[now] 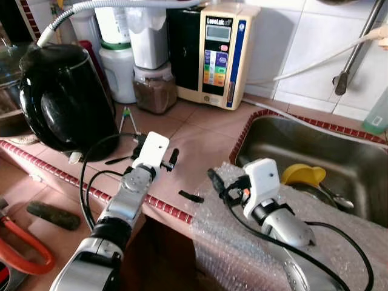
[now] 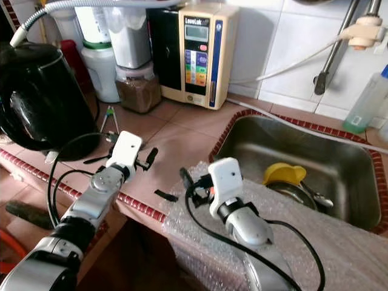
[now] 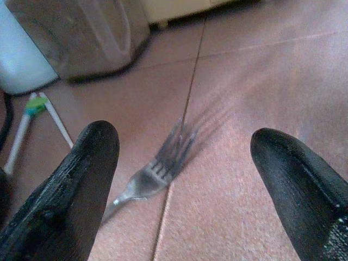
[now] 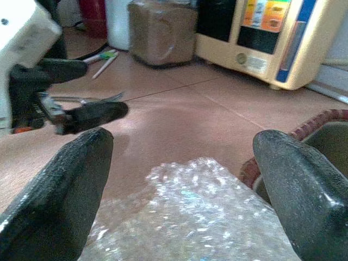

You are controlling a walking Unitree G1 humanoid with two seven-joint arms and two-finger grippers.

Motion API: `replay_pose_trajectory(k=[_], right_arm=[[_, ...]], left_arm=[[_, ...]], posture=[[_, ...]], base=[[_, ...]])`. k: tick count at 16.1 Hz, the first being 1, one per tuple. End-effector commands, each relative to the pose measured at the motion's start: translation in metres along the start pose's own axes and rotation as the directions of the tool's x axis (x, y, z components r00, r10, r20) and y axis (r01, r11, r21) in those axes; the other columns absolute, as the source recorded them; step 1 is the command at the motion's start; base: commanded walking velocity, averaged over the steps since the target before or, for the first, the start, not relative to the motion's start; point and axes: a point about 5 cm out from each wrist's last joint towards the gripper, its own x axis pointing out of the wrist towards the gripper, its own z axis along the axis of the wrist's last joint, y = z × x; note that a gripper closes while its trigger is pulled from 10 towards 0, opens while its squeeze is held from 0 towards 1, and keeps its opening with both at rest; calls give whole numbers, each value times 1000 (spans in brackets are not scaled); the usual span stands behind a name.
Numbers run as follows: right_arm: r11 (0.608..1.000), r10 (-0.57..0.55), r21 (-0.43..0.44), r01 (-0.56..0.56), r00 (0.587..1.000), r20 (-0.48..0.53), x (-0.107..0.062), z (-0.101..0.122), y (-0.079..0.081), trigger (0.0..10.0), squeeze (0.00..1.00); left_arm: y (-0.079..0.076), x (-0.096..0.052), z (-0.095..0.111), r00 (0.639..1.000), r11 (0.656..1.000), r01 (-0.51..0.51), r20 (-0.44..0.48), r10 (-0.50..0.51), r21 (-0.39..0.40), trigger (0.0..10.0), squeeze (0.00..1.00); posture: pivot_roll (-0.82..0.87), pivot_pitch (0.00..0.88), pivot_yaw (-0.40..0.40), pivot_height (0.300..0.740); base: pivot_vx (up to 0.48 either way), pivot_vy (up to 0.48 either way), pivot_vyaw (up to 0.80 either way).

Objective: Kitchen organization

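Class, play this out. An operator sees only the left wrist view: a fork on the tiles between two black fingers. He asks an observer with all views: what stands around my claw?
Observer: A black kettle stands on the counter to the left of your left claw.
Operator: And on the other side?
Observer: A steel sink with a yellow object in it.
Operator: Where is the other claw?
Observer: The right claw hovers open over bubble wrap at the counter's edge.

Glossy black kettle (image 1: 63, 100); shiny metal fork (image 3: 157, 171); matt terracotta tiles (image 1: 200, 142).
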Motion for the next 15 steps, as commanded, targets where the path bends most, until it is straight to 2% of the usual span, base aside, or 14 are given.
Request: replay_pose_trajectory(k=[1,3,5,7,11,12,13,14,15], right_arm=[[999,40,-5,-40,999,16,0,7,6,10000,1000],[993,116,26,-116,993,-4,-2,5,18,10000,1000],[989,148,22,-147,988,-41,-5,-1,22,10000,1000],[984,178,20,-178,983,-47,-7,-1,28,10000,1000],[980,197,25,-196,979,-45,-4,-1,35,10000,1000],[980,199,24,-198,979,-45,-4,-1,36,10000,1000],[979,203,23,-202,978,-45,-2,-2,38,10000,1000],[979,203,24,-202,978,-45,-2,-2,39,10000,1000],[979,204,24,-203,978,-46,-2,-2,40,10000,1000]], left_arm=[[-2,3,5,1000,1000,-4,-5,4,21,10000,0],[-6,6,7,1000,999,-8,-6,9,37,10000,0],[-8,7,6,1000,999,-16,-18,17,46,10000,0],[-5,9,6,997,996,-64,-29,66,65,10000,0],[-2,10,6,994,993,-96,-35,99,65,9922,0],[-2,11,6,994,993,-99,-38,101,64,8549,0],[-2,11,5,994,993,-99,-45,101,59,4431,0],[-2,11,5,994,994,-97,-49,99,51,3490,0],[-2,11,3,993,994,-100,-53,102,40,510,0]], posture=[[7,0,17,740],[1,0,19,740],[-1,0,21,740],[2,0,23,740],[24,0,36,740],[25,0,36,740],[28,0,41,740],[28,0,41,740],[27,0,41,740]], base=[[0,0,0],[0,0,0],[0,0,0],[0,0,0],[0,0,0],[0,0,0],[0,0,0],[0,0,0],[0,0,0]])
